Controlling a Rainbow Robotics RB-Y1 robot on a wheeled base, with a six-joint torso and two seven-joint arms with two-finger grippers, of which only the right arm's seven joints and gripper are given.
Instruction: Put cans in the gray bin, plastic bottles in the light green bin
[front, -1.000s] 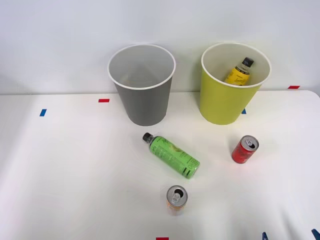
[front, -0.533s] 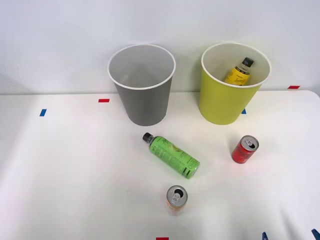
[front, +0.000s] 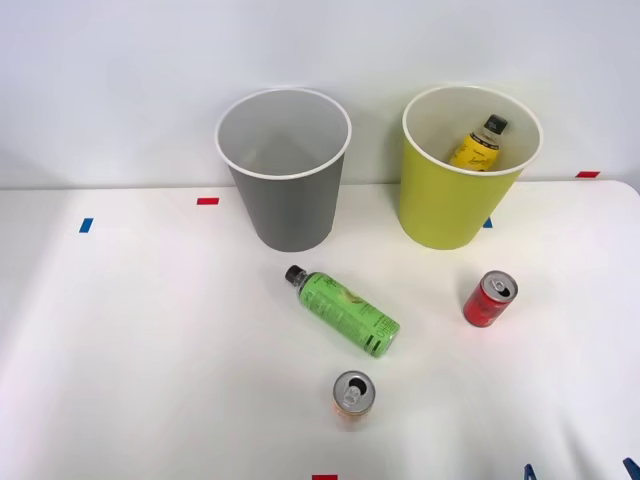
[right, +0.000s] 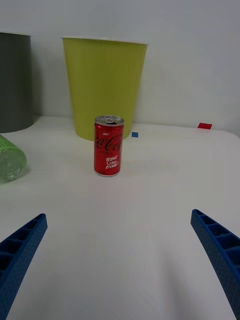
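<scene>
Front view shows the yellow-label bottle (front: 477, 145) inside the light green bin (front: 455, 205), the gray bin (front: 288, 205) beside it, and on the white table (front: 130, 340) the green-wrap bottle (front: 346, 312) lying, with the orange can (front: 353, 397) and red can (front: 489, 299) upright. Right gripper (right: 120, 260) spread wide, facing the red can, holding nothing.

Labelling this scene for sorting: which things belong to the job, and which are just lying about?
Job: upright red can; upright orange can; lying green-wrapped bottle; yellow-label bottle inside lime bin; gray bin; open blue end effector.
Lying about: red tape marks; blue tape marks.
</scene>
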